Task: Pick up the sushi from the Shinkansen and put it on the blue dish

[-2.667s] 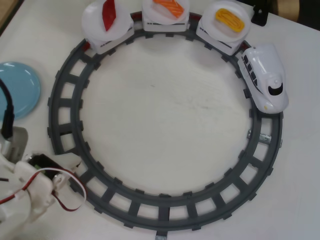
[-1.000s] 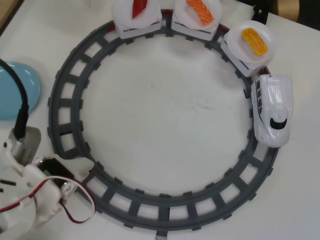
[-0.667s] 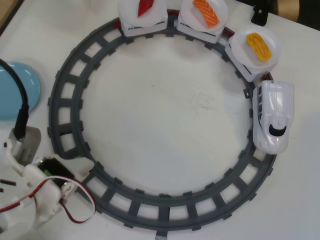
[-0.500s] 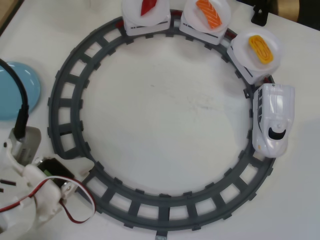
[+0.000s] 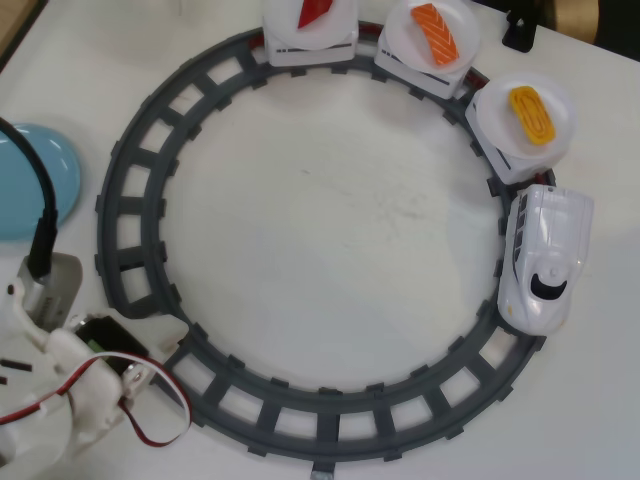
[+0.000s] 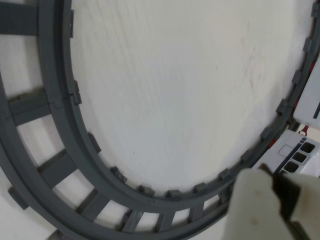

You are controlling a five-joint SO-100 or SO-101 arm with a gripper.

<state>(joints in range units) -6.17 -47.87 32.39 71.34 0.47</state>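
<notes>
A dark grey plastic ring of toy track point(image 5: 130, 215) covers most of the white tabletop point(image 5: 330, 230) in the overhead view. On its right-hand arc stands the white plastic bullet train with a black mark on its rounded nose, the Shinkansen point(image 5: 545, 258), nose toward the tabletop's near edge. Coupled behind it, three cars run up and round toward the far edge, each topped by a round white plate. The plate nearest the train point(image 5: 500, 118) carries the flat yellow-orange oblong sushi point(image 5: 533, 113), lying toward the far right corner. The middle plate point(image 5: 405, 40) holds an orange white-striped salmon piece point(image 5: 438, 32), and the last plate point(image 5: 338, 28) holds a dark red pointed piece point(image 5: 315, 10).

The plain round light-blue dish point(image 5: 25, 180) sits at the left edge, outside the track and partly cut off. The white robot arm point(image 5: 60, 390) fills the near left corner, with red and black wires looped beside it.

In the wrist view a pale claw finger point(image 6: 255, 207) shows at the lower right above the track point(image 6: 55, 85), with black train-car windows point(image 6: 300, 155) just beyond. I cannot tell whether the claw is spread or pressed together.
</notes>
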